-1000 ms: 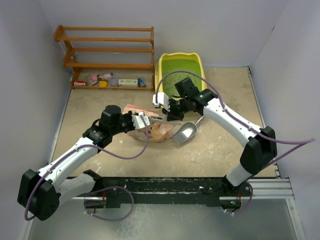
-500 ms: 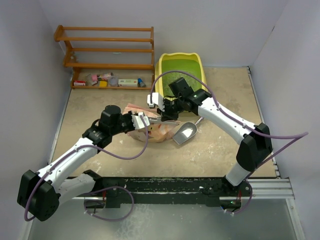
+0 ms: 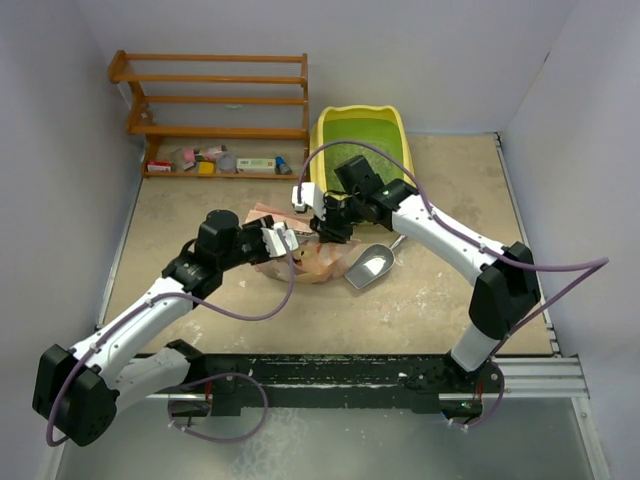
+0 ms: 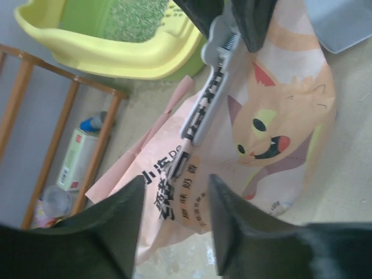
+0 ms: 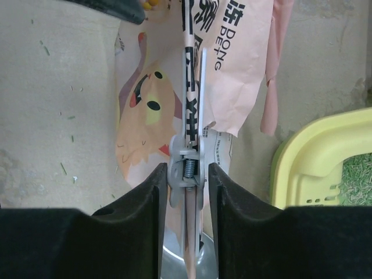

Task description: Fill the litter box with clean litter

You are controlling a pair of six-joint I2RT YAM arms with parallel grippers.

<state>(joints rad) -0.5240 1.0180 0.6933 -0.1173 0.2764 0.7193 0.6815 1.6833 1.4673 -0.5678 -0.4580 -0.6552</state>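
Note:
The yellow litter box (image 3: 318, 140) stands at the back, and its green basin (image 4: 139, 17) looks speckled. Pale greyish-green litter shows in it. A pink-tan cat-printed bag (image 3: 310, 262) lies in front of it, with a long grey clip (image 4: 203, 99) along its top edge. My left gripper (image 3: 283, 240) hovers open over the bag's printed face (image 4: 279, 116), with nothing between its fingers. My right gripper (image 3: 318, 225) is open with its jaws either side of the clip's spring end (image 5: 186, 160). One finger touches the clip and a sliver of gap shows at the other.
A grey scoop (image 3: 368, 265) lies on the table just right of the bag, under the right arm. A wooden shelf rack (image 3: 215, 100) stands at the back left with small items (image 3: 215, 160) on its bottom shelf. Walls close in on both sides.
Both grippers have opened. The left one has let go of the bag and drawn back a little. The right arm has shifted left along the clip.

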